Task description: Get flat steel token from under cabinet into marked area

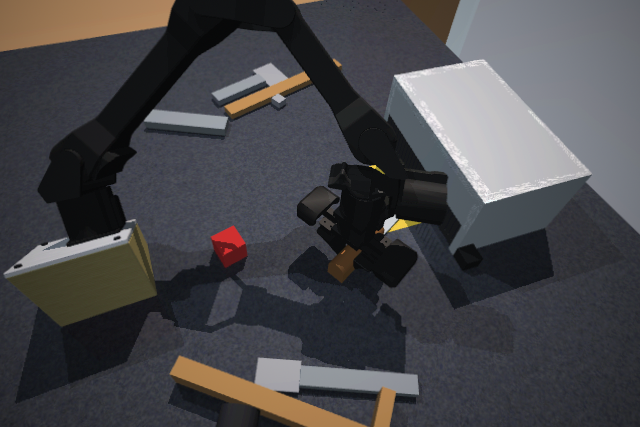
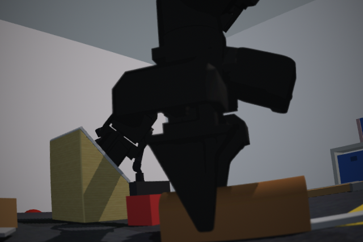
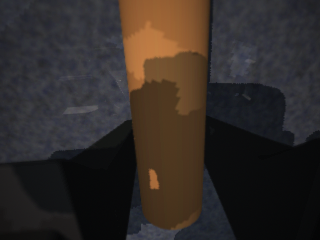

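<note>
My gripper (image 1: 354,252) (image 2: 206,224) (image 3: 165,126) is shut on the orange handle (image 1: 341,266) (image 2: 264,209) (image 3: 167,100) of a tool, low over the table in front of the cabinet. A thin pale grey strip (image 2: 328,221) runs on from the handle's far end in the exterior view. The white-topped cabinet (image 1: 491,127) stands at the right in the top view, its low front partly hidden by the arm. Parts of the yellow marking (image 1: 404,226) (image 2: 356,210) show beside the gripper; the arm hides much of the marked area. I cannot make out the steel token.
A red cube (image 1: 229,247) (image 2: 143,209) stands between the arm's base and the gripper. A small black block (image 1: 468,256) is by the cabinet's near corner. Grey and orange bars (image 1: 186,122) (image 1: 356,379) (image 1: 281,94) lie on both sides of the table.
</note>
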